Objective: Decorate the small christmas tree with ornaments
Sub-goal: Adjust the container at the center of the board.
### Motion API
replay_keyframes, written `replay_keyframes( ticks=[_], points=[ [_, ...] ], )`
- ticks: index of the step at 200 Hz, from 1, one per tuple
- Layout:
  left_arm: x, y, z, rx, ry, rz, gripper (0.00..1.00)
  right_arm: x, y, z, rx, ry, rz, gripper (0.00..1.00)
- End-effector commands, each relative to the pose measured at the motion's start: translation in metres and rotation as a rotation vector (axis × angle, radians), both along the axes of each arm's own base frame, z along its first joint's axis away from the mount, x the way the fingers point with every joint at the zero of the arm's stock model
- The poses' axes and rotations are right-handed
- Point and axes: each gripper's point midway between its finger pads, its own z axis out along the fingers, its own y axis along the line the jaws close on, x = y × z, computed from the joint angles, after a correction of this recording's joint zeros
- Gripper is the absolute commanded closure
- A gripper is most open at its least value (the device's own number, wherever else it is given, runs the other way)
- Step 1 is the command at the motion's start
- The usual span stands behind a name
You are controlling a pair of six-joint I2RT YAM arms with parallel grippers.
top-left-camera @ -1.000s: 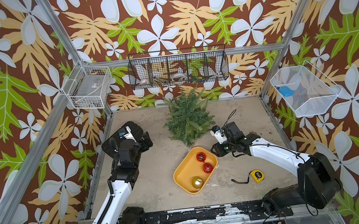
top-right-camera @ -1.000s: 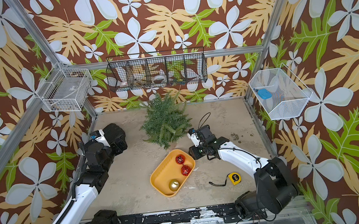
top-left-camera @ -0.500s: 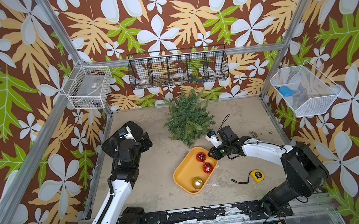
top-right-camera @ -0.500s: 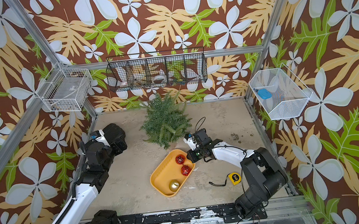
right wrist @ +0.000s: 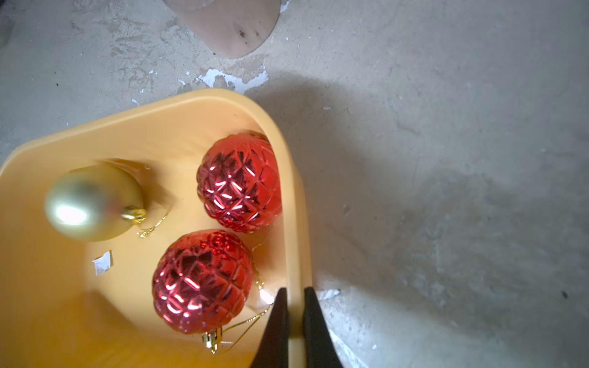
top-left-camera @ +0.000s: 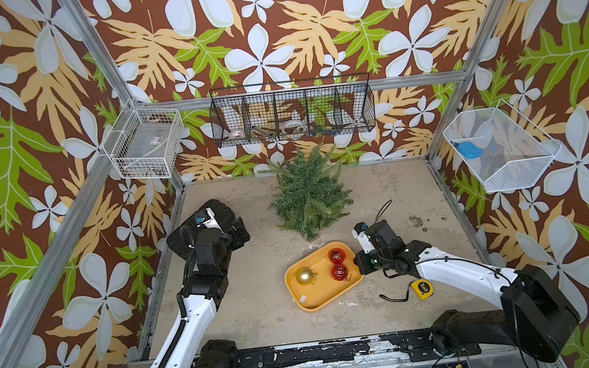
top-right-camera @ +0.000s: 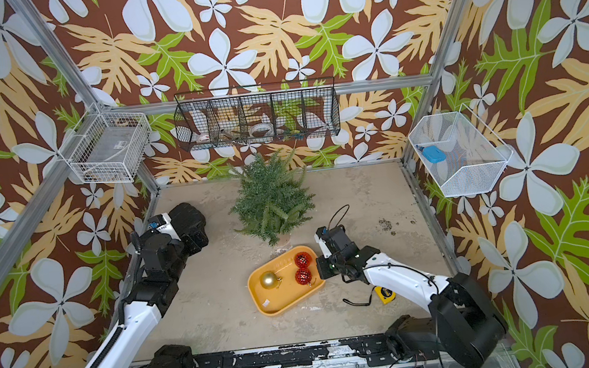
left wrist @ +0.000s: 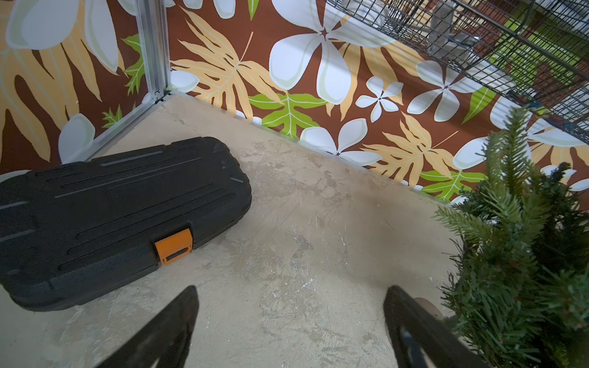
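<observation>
yellow tray [top-left-camera: 315, 297], tape measure [top-left-camera: 421, 287], black case [left wrist: 111, 216]

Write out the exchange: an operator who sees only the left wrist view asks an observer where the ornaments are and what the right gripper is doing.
Operator: I see the tree and a black case, but no ornaments. Where are they?
Observer: The gold ornament and two red ornaments lie in a yellow tray on the robot's side of the tree.
Operator: And the right gripper?
Observer: The right gripper is shut on the tray's rim, beside a red ornament.
</observation>
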Motion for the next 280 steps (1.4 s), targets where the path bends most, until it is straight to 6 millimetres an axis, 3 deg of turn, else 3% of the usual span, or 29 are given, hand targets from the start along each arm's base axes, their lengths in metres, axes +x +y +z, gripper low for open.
replay_keyframes(
  ticks=[1, 54, 107, 190, 200, 224, 253, 280],
  points=[
    [0.001, 0.0, 0.003, -0.008, -0.005, 0.005, 0.08, -0.009, -0.021, -0.005, -0.039, 0.001, -0.224, 0.98],
    [0.001, 0.0, 0.0, -0.014, 0.003, 0.006, 0.09, -0.04, -0.037, -0.01, 0.03, -0.014, -0.439, 0.98],
    [0.002, -0.001, -0.002, -0.015, 0.007, 0.003, 0.1, -0.06, -0.036, -0.01, 0.126, 0.038, -0.49, 0.96],
    [0.001, -0.001, 0.001, -0.011, 0.0, 0.002, 0.1, -0.076, 0.002, -0.007, 0.139, 0.063, -0.407, 0.93],
    [0.002, -0.001, 0.002, -0.011, -0.001, 0.002, 0.1, -0.076, 0.003, -0.01, 0.126, 0.065, -0.405, 0.9],
    [0.002, 0.0, 0.0, -0.01, 0.002, 0.004, 0.1, -0.075, -0.003, -0.006, 0.086, 0.045, -0.402, 0.73],
    [0.002, -0.001, 0.001, -0.011, 0.0, 0.002, 0.1, -0.07, -0.012, 0.02, 0.041, -0.03, -0.365, 0.59],
    [0.002, -0.001, 0.001, -0.012, 0.0, -0.001, 0.1, -0.065, 0.008, 0.05, 0.03, -0.089, -0.211, 0.55]
  ],
)
